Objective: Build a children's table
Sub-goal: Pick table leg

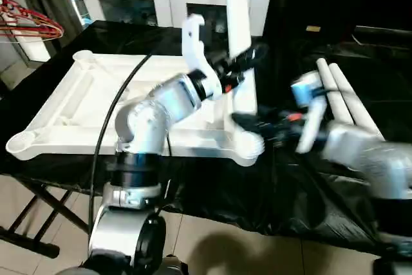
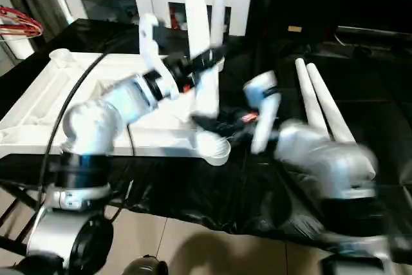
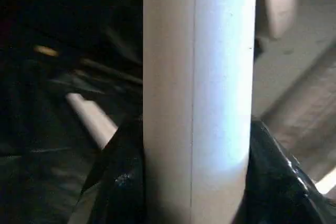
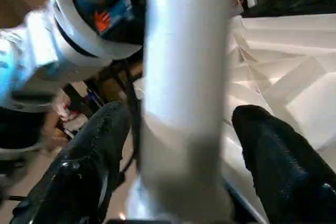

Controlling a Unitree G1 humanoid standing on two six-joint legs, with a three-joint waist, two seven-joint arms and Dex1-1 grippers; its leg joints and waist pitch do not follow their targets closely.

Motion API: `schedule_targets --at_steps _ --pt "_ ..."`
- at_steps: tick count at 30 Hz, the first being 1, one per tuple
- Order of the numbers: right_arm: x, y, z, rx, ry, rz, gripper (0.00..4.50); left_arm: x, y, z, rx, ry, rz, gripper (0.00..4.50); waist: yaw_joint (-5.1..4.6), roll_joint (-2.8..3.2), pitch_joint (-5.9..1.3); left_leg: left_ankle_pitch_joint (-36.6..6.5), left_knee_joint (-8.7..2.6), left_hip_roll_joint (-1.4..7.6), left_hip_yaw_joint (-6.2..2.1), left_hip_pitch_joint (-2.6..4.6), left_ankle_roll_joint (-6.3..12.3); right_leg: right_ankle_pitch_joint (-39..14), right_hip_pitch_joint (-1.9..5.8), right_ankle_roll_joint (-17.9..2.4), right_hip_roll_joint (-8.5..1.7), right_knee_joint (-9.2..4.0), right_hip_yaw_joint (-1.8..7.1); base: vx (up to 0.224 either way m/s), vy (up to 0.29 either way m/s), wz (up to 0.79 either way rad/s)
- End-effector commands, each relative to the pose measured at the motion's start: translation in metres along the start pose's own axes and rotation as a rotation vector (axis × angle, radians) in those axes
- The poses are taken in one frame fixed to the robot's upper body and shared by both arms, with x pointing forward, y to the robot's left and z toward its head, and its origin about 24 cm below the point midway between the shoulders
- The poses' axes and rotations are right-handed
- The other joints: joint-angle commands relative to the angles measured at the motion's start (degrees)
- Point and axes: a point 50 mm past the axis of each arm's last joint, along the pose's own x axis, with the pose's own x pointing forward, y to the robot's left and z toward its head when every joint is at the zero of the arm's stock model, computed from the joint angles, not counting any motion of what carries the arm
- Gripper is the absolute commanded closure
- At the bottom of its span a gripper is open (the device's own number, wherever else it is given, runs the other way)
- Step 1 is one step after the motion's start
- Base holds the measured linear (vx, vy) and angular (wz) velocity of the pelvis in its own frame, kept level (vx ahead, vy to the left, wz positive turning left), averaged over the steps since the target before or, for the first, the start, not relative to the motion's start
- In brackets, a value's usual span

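the left gripper [image 3: 191, 182] was clamped on the upright leg [image 1: 237, 11] at the tabletop [image 1: 84, 117] corner socket, the right gripper [image 4: 178, 145] straddling it unclosed (light, stiff, slippery plastic, best held low).

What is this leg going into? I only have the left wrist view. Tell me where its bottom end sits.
Observer: The leg stands upright in the left gripper, with its bottom end at the near right corner socket of the upside-down tabletop.
Operator: Report the right arm.
Observer: The right gripper is at the same leg, low down, just above that socket and below the left gripper.
Operator: Count the spare legs for me.
Observer: Two more legs lie side by side on the black surface, to the right of the tabletop.
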Motion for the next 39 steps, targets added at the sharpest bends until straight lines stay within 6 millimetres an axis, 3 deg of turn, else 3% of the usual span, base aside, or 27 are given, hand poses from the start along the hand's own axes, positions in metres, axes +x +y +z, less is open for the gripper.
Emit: schedule_targets --at_steps 1,2,9,20,38,39 --pt "-0.002 0.005 0.003 0.014 -0.015 0.050 0.98 -0.002 -0.010 0.003 -0.004 0.007 -0.097 2.65 0.23 -1.54 -4.81 -6.49 -3.04 1.53 -0.44 1.05 1.70 -11.48 3.01 -9.56 -3.70 -3.99 2.02 0.000 0.000 0.00" --pt "-0.004 0.007 0.003 0.026 -0.014 0.071 0.98 -0.003 -0.012 0.002 -0.008 0.020 -0.132 2.65 0.13 -1.79 -4.80 -6.51 -3.07 1.54 -0.39 1.08 1.89 -11.57 3.03 -9.45 -3.68 -4.06 2.00 0.000 0.000 0.00" --pt "-0.007 0.014 -0.003 0.023 0.061 0.144 0.98 -0.008 -0.020 -0.004 0.039 0.105 -0.273 2.65 0.18 -1.98 -4.71 -6.32 -3.31 1.69 -0.44 0.99 1.18 -13.34 3.00 -7.80 -3.88 -4.07 2.06 0.000 0.000 0.00" --pt "0.002 0.018 -0.007 0.057 0.159 0.234 0.98 -0.008 -0.031 -0.014 0.111 0.201 -0.379 2.65 0.26 -2.41 -4.74 -6.26 -3.33 1.79 -0.40 1.02 0.55 -12.69 3.06 -8.00 -4.02 -3.86 2.09 0.000 0.000 0.00" --pt "0.006 0.024 -0.017 0.071 0.210 0.304 0.98 -0.006 -0.035 -0.017 0.101 0.211 -0.425 2.65 0.32 -2.19 -4.82 -6.60 -3.26 1.78 -0.46 1.08 0.38 -11.50 3.09 -8.85 -3.93 -3.77 2.07 0.000 0.000 0.00" --pt "0.005 0.023 -0.018 0.070 0.218 0.303 1.26 -0.006 -0.035 -0.017 0.101 0.212 -0.428 2.65 0.33 -2.10 -4.82 -6.76 -3.26 1.80 -0.48 1.07 0.28 -11.63 3.09 -8.85 -3.92 -3.75 2.05 0.000 0.000 0.00"
